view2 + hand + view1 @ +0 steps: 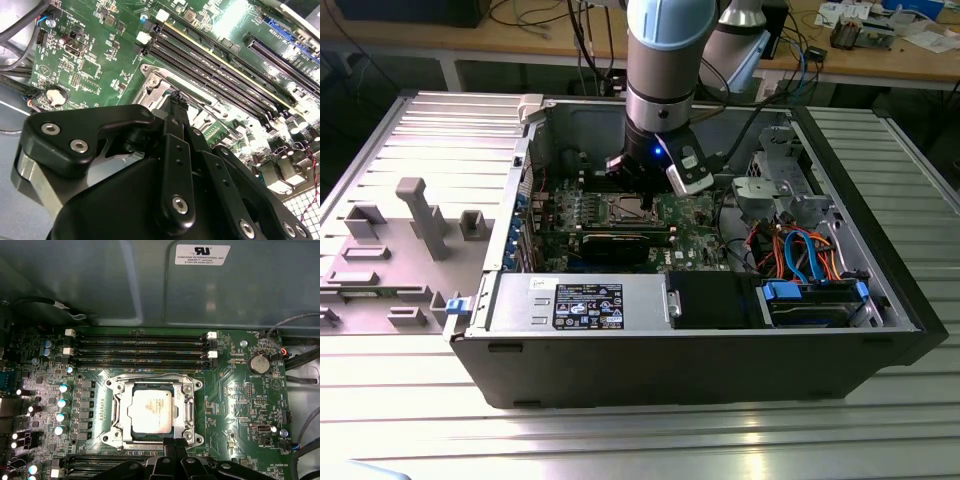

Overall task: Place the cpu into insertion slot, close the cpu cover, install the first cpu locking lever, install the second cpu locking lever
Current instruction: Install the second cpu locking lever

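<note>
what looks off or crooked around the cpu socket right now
Nothing stands out. In the first wrist view the cpu lies flat and square in the insertion slot, with the cpu cover down around it, its frame parallel to the memory slots. The gripper sits at the socket's near edge. No damage shows on the motherboard.

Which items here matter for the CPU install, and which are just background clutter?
Job:
cpu, seated in the socket
cpu cover, down around the chip
gripper, at the cover's edge

Background:
memory slots
coin battery
power supply
blue cables
</note>
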Available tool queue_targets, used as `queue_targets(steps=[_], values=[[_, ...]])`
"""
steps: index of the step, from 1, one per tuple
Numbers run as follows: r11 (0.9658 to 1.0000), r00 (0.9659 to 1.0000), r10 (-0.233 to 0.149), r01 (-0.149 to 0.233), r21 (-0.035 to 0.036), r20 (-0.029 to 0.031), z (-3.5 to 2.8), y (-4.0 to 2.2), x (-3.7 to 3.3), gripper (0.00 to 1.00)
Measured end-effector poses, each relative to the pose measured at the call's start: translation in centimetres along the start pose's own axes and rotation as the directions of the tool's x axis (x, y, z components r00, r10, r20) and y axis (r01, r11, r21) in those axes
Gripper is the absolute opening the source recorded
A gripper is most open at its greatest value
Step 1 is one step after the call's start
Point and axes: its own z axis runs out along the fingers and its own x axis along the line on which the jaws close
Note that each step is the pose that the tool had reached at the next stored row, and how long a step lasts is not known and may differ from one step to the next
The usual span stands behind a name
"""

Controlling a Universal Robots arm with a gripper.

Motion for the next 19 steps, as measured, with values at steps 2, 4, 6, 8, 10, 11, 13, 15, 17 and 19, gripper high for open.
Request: queue_targets(steps=[2, 4, 6, 8, 10, 11, 13, 15, 17, 19], values=[[1.0000, 1.0000, 0.000, 0.000, -0.0002, 0.0000, 0.00, 0.00, 0.00, 0.11], [1.0000, 1.0000, 0.000, 0.000, -0.0003, 0.0000, 0.00, 0.00, 0.00, 0.11], [1.0000, 1.0000, 0.000, 0.000, -0.0003, 0.0000, 0.00, 0.00, 0.00, 0.11], [1.0000, 1.0000, 0.000, 0.000, -0.0004, 0.0000, 0.00, 0.00, 0.00, 0.11], [1.0000, 1.0000, 0.000, 0.000, -0.0005, -0.0031, 0.00, -0.01, -0.03, 0.11], [1.0000, 1.0000, 0.001, -0.001, -0.0011, -0.0087, 0.00, -0.02, -0.02, 0.11], [1.0000, 0.9997, 0.004, -0.004, -0.0065, -0.0258, 0.00, -0.03, -0.02, 0.11], [0.9999, 0.9991, 0.005, -0.006, -0.0155, -0.0412, -0.02, -0.10, 0.00, 0.11], [0.9996, 0.9991, 0.005, -0.007, -0.0275, -0.0425, -0.07, -0.46, 0.08, 0.11], [0.9995, 0.9991, 0.005, -0.007, -0.0318, -0.0430, -0.21, -1.29, 0.10, 0.11]])
